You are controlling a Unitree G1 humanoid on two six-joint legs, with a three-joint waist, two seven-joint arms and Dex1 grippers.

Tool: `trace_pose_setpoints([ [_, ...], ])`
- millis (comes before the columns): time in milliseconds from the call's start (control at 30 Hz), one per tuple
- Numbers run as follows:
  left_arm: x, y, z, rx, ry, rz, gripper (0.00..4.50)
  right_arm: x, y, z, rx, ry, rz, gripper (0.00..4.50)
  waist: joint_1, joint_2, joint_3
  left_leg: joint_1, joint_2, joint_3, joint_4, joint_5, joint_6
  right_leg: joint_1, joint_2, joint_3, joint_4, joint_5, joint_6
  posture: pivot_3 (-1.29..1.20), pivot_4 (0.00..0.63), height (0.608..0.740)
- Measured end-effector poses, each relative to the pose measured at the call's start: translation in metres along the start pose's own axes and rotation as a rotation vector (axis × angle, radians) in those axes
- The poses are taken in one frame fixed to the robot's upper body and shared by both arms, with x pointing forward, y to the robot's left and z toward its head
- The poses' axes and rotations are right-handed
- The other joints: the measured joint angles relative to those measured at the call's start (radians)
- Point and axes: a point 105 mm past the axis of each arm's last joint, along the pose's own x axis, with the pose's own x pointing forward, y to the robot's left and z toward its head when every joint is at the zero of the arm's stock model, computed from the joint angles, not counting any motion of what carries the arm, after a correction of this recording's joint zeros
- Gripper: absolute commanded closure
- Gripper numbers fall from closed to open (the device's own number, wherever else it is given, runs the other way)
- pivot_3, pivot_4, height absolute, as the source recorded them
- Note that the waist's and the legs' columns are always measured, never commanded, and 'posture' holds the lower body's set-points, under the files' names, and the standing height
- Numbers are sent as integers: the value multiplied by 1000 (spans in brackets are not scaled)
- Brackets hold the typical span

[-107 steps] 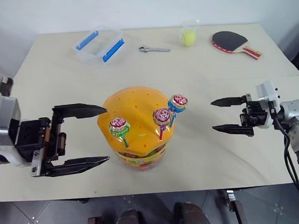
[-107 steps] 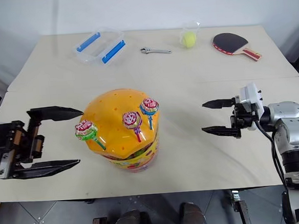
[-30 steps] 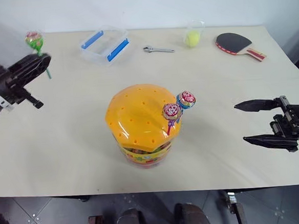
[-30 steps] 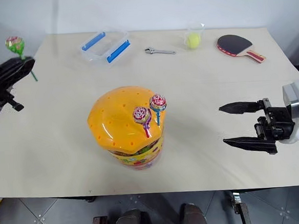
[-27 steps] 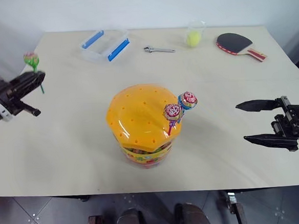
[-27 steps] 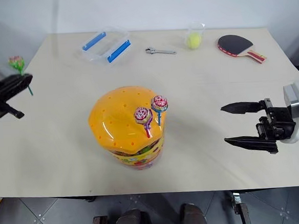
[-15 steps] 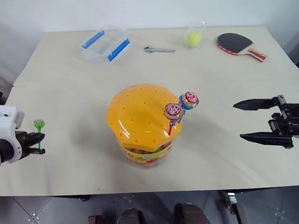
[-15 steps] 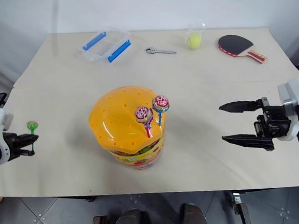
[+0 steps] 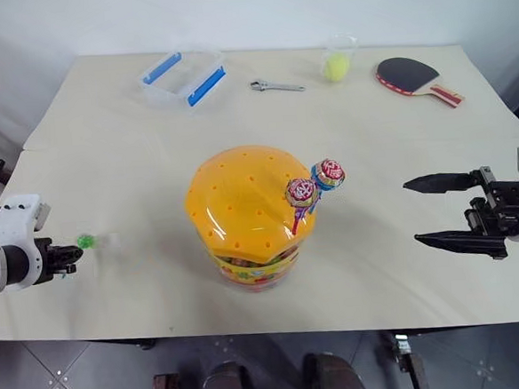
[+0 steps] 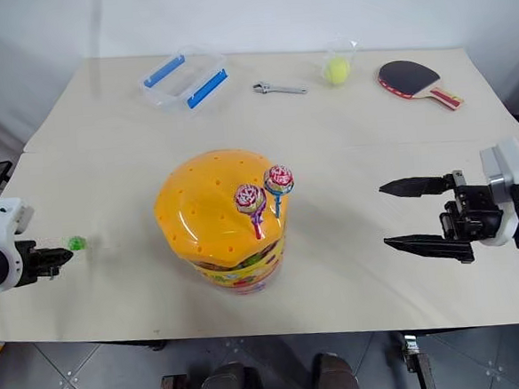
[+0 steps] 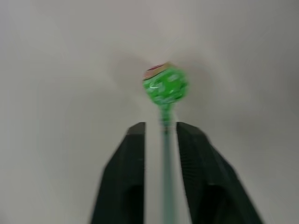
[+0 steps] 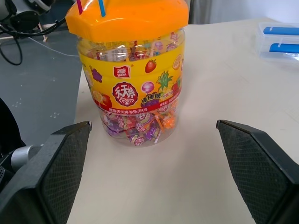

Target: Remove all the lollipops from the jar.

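While grey tiles show below, the table is beige.

Bright, even light with soft shadows; the green-stick lollipop is motion-blurred.

the jar carries a yellow label band with a round red logo of white chinese characters, a small red brand tag above it and a line of smaller chinese characters below, too small to read.
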Motion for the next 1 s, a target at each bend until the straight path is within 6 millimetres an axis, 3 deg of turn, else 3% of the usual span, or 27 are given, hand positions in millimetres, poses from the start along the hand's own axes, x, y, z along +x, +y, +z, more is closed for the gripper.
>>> trace_pose_setpoints([
  [267,-24,-6,26,108,-22,1,49,0,-1,1,-5,4,-1,0,-2,0,0,0,0,1,0,0,0,-1,0,1,2,0,0,0,150,740],
  [433,-31,-14,32,152,-28,-50,20,0,-1,0,-6,10,-4,0,1,0,0,0,0,1,0,0,0,-2,0,1,2,0,0,0,150,740],
  [733,-46,-38,66,280,-206,-181,20,-1,-2,0,-12,13,-16,0,-2,-1,0,0,0,2,0,0,0,-2,0,1,3,0,0,0,150,740],
  [867,-56,-77,88,401,-533,-488,20,2,4,11,-72,20,-24,0,3,0,0,0,0,2,1,0,0,-2,0,1,3,0,0,0,150,740],
  [1000,-68,-99,81,511,-732,-770,20,9,15,24,-107,31,-45,0,0,-1,0,0,0,2,1,0,0,-2,0,1,3,0,0,0,150,740],
])
